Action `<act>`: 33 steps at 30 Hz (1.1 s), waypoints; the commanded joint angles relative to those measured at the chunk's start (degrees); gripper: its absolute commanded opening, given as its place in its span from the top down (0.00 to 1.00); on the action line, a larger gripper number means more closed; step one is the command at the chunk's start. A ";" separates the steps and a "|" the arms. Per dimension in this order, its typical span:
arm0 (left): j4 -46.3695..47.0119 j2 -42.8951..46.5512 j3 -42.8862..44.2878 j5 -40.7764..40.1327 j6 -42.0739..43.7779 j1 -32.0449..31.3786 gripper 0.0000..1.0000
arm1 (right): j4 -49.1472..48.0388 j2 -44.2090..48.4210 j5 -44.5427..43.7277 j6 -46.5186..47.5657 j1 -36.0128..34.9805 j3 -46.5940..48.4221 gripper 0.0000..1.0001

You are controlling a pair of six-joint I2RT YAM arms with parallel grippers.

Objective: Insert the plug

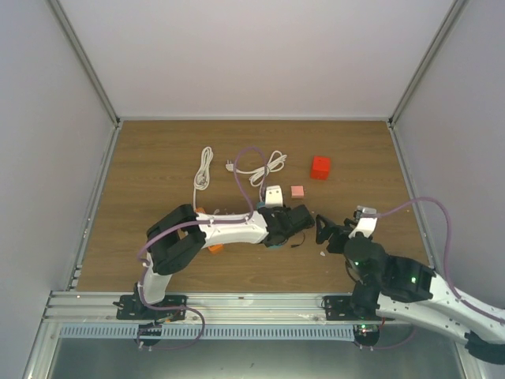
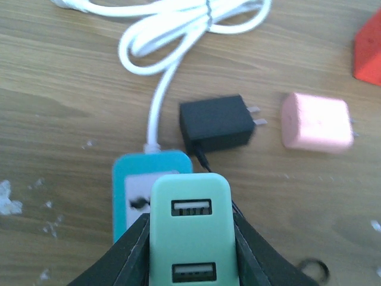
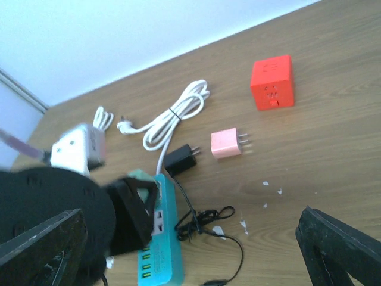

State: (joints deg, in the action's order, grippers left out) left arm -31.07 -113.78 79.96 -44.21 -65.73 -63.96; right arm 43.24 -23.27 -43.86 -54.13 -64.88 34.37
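The plug, a small black adapter (image 2: 217,123) with two prongs, lies on the table just beyond the end of a teal power strip (image 2: 134,176). It also shows in the right wrist view (image 3: 181,159), its thin black wire (image 3: 205,220) tangled beside the strip (image 3: 164,253). My left gripper (image 2: 190,223) is shut on a mint-green USB charger (image 2: 190,238), holding it over the strip's far end. In the top view the left gripper (image 1: 293,225) hides the black plug. My right gripper (image 3: 190,238) is open and empty, to the right of the strip (image 1: 335,231).
A pink adapter (image 2: 315,122) lies right of the black plug. A red cube socket (image 1: 319,167) sits further back. The strip's coiled white cord (image 1: 264,167) and another white cable (image 1: 203,174) lie at the back. White scraps (image 3: 271,187) dot the wood.
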 commanded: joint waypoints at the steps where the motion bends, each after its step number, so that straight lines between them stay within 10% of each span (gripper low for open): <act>1: 1.77 1.94 1.63 -1.48 0.38 -5.03 1.00 | -2.64 3.67 -4.94 -3.42 0.26 -1.40 0.00; 33: 2.48 1.91 0.02 -1.19 0.90 1.58 1.00 | 17.38 7.44 -12.83 -26.83 -0.09 3.17 0.00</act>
State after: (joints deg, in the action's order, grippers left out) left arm -31.07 -113.73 80.82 -44.36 -64.97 -63.26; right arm 56.99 -16.05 -52.84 -75.88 -64.62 35.07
